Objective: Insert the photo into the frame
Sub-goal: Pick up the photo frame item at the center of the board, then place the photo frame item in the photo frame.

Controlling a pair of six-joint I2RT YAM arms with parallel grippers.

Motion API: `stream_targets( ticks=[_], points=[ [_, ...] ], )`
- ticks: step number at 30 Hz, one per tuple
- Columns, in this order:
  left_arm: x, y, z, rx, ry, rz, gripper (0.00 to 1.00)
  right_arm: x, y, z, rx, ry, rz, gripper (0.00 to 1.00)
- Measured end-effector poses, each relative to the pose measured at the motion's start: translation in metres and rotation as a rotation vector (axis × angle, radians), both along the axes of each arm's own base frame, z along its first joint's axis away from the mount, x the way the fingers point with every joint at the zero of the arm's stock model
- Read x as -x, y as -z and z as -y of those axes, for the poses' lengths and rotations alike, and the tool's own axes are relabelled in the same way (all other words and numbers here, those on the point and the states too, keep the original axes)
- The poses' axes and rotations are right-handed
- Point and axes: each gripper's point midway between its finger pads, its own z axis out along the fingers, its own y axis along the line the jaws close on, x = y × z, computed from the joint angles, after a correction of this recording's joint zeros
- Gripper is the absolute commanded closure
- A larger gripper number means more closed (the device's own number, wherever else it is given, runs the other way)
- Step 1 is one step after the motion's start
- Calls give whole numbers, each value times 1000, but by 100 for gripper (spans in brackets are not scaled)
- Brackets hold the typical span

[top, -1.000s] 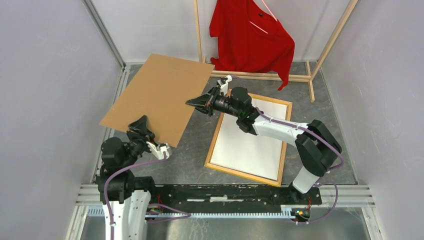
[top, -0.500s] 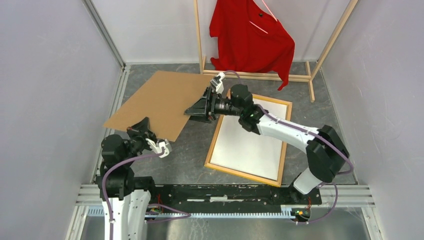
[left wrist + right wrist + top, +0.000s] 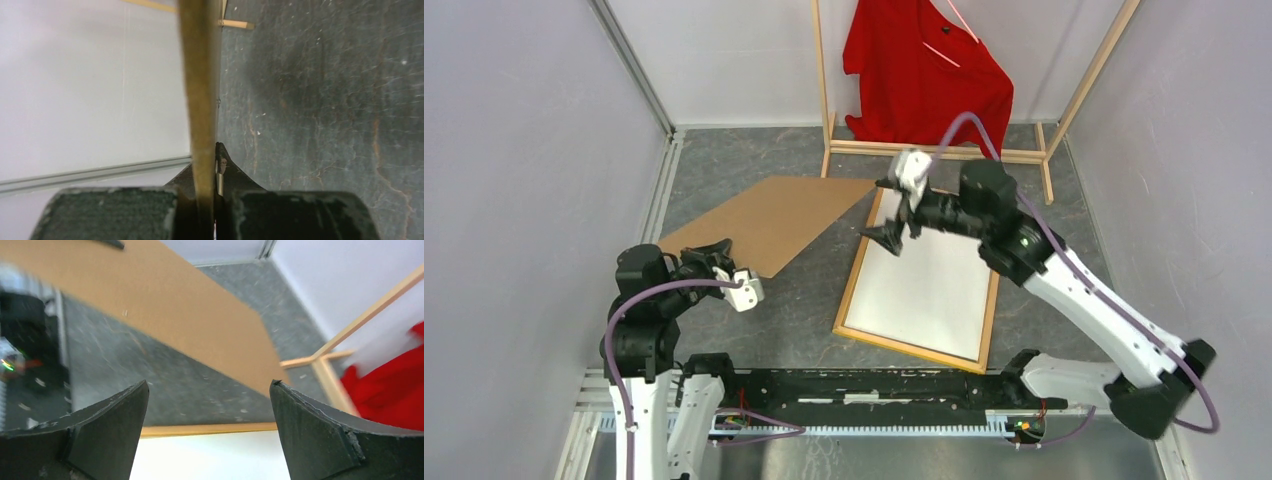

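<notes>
The frame (image 3: pixel 855 268) lies back-up on the grey table, light wood rim showing. The photo (image 3: pixel 924 290) sits inside it, white reverse side up. My right gripper (image 3: pixel 887 215) hovers open over the frame's far left corner; in its wrist view the fingers (image 3: pixel 115 420) stand wide apart above the frame's rim (image 3: pixel 210 429) and the photo (image 3: pixel 210 455), holding nothing. My left gripper (image 3: pixel 712 253) is shut on the near corner of a brown backing board (image 3: pixel 769 220), seen edge-on (image 3: pixel 200 100) between the fingers (image 3: pixel 222 165).
A wooden clothes rack (image 3: pixel 944 152) with a red shirt (image 3: pixel 924 75) stands at the back, just beyond the frame. Grey walls close in left and right. The backing board slopes over the table's left half.
My right gripper let go of the backing board, opened wide and swung right over the frame. The board sank lower and flatter. My left gripper shut on its near corner.
</notes>
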Motion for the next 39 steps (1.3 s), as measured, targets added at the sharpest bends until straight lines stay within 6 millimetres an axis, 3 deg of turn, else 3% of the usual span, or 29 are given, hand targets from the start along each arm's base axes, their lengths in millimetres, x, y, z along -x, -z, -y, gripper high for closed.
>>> stream_targets(
  ticks=[3, 5, 12, 21, 26, 30, 33, 34, 35, 36, 37, 39],
  points=[
    [5, -6, 5, 15, 28, -33, 98, 22, 7, 14, 65, -80, 282, 2],
    [10, -9, 9, 22, 44, -48, 98, 29, 18, 13, 102, -127, 364, 2],
    [27, -6, 16, 9, 96, -93, 98, 41, 50, -25, 228, -265, 560, 2],
    [39, 1, 19, -14, 132, -133, 98, 46, 67, -57, 311, -310, 685, 11],
    [40, 2, 19, -20, 138, -135, 98, 40, 86, -68, 371, -304, 696, 33],
    [42, 4, 19, -26, 142, -141, 98, 33, 82, -72, 369, -271, 724, 74],
    [41, 2, 19, -31, 140, -131, 97, 31, 84, -73, 373, -267, 725, 88],
    [39, 1, 18, -33, 137, -123, 81, 32, 85, -75, 374, -269, 722, 92],
    [39, 0, 17, -36, 133, -120, 57, 31, 86, -76, 375, -271, 720, 98],
    [39, 0, 17, -37, 131, -119, 26, 31, 86, -77, 376, -272, 723, 100],
    [38, -2, 18, -36, 137, -107, 6, 31, 86, -78, 376, -272, 722, 100],
    [36, -10, 20, -39, 150, -66, 0, 31, 90, -78, 383, -274, 703, 100]
  ],
)
